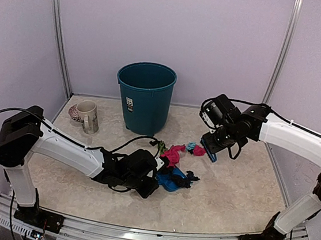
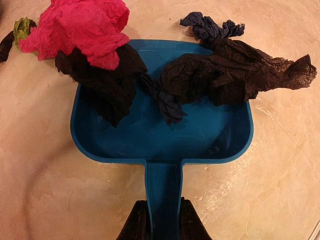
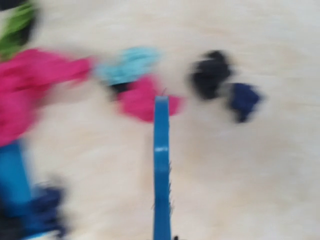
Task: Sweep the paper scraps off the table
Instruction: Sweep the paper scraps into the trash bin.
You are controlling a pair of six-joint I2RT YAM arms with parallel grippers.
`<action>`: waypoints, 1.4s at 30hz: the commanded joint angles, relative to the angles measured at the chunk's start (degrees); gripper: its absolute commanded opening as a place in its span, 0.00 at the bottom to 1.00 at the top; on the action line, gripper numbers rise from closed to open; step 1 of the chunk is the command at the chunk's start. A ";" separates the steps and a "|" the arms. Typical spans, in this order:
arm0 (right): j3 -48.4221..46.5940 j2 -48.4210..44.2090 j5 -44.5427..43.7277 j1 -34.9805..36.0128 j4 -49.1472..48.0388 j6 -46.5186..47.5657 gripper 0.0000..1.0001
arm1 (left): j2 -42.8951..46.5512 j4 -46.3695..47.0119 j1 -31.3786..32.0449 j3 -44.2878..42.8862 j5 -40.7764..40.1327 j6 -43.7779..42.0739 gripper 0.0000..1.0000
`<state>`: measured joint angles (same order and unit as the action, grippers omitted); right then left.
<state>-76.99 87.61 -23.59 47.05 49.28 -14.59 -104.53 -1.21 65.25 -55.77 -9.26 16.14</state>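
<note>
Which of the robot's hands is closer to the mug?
Left. The left hand holds the dustpan right of the mug; the right hand, with the brush, is farther right.

No text can be read in any view. A small white label [image 1: 129, 104] is seen on the front of the teal bin [image 1: 145, 98], left of its middle. Dark print is carried on it, but it is too small to be made out. A pale mark on the blue brush [image 3: 161, 170] is blurred beyond reading.
</note>
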 commanded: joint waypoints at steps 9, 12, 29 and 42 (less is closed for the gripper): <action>-5.62 7.62 -1.25 -7.41 -14.82 14.44 0.00 | 8.69 -8.30 -0.82 5.78 -5.42 8.03 0.00; -6.62 10.32 6.82 -7.32 -19.03 18.34 0.00 | 10.06 -9.20 -0.90 6.87 -5.65 9.44 0.00; -4.95 17.87 20.95 -2.23 -29.34 33.65 0.00 | 8.82 -10.14 -2.41 9.76 -10.31 11.92 0.00; -3.37 21.63 14.63 2.23 -29.06 35.22 0.00 | 8.74 -7.98 -2.68 11.35 -10.30 11.46 0.00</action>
<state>-81.78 108.81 -8.36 47.20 20.08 19.75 -95.26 -6.81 63.07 -46.28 -18.55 27.03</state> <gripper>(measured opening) 0.040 0.145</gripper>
